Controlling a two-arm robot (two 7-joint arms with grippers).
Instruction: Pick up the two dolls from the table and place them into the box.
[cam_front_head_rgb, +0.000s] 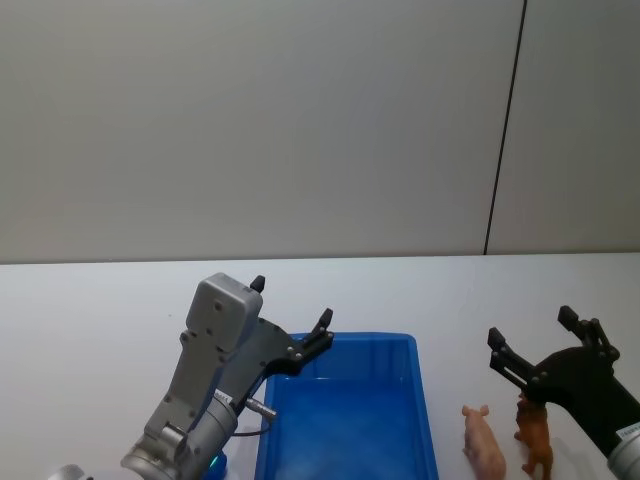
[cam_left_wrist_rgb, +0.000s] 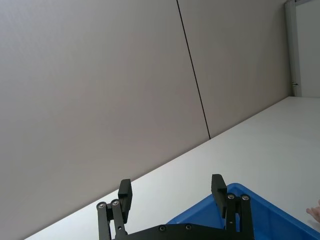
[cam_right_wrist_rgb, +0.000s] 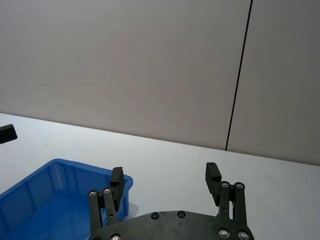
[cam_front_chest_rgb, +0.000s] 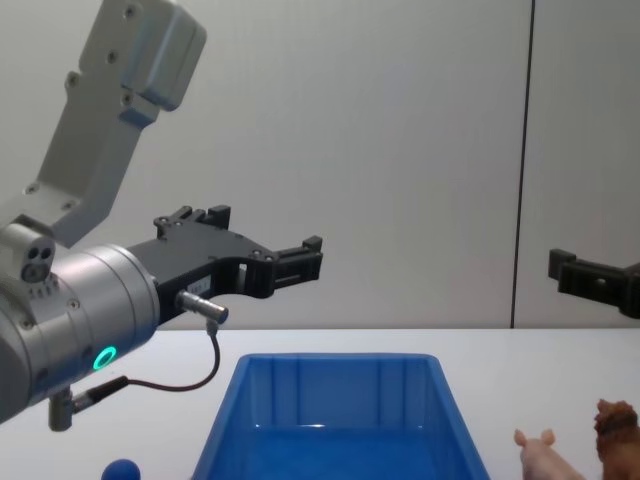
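Note:
The blue box (cam_front_head_rgb: 426, 402) stands open-topped on the white table (cam_front_head_rgb: 90, 300), near the front centre. To its right stand the two dolls: a pale pink pig (cam_front_head_rgb: 484, 441) and a brown lion (cam_front_head_rgb: 536, 434), side by side. The left gripper (cam_front_head_rgb: 291, 301) hovers open and empty above the box's far-left corner. My right gripper (cam_front_head_rgb: 531, 326) hangs open just above and behind the dolls, holding nothing. The left wrist view shows the left gripper (cam_left_wrist_rgb: 171, 184) over the box (cam_left_wrist_rgb: 240, 210). From the chest, box (cam_front_chest_rgb: 340, 395), pig (cam_front_chest_rgb: 545, 455) and lion (cam_front_chest_rgb: 618, 435) sit low in view.
A small blue ball (cam_front_chest_rgb: 120, 468) lies on the table left of the box. A plain grey wall with a dark vertical seam (cam_front_head_rgb: 505, 130) rises behind the table. Bare tabletop stretches behind the box and to its far left.

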